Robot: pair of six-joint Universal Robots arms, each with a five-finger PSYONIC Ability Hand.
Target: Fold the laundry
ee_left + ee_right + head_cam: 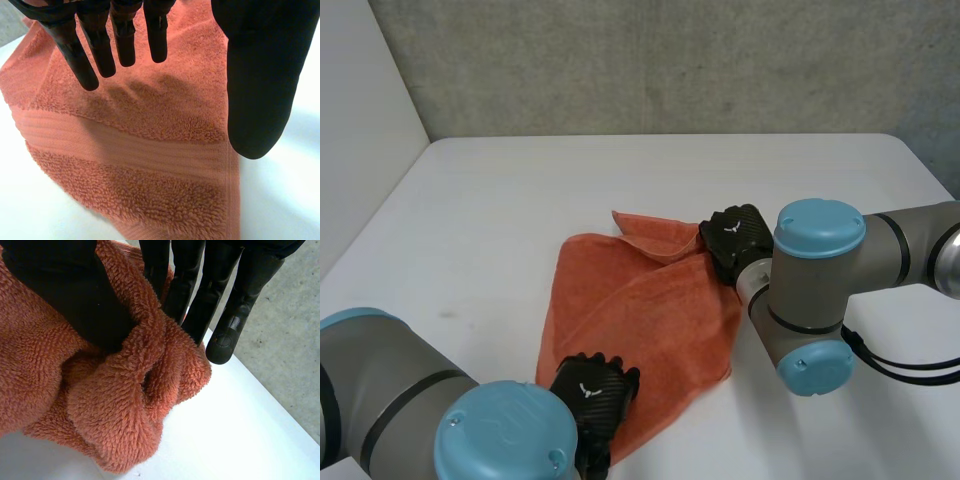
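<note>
Orange terry towel [640, 310] lies in the middle of the white counter [500, 200], and its far part is folded over a little. The left robot hand [592, 395] is over the near edge of the towel, its fingers [102, 55] straight and spread, holding nothing. The right robot hand [732, 240] pinches the bunched far corner between thumb and fingers.

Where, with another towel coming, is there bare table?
The white table is bare between the orange terry towel and the far wall, and left of it. Crowded: the towel's near and right sides, by the left hand and right hand.
</note>
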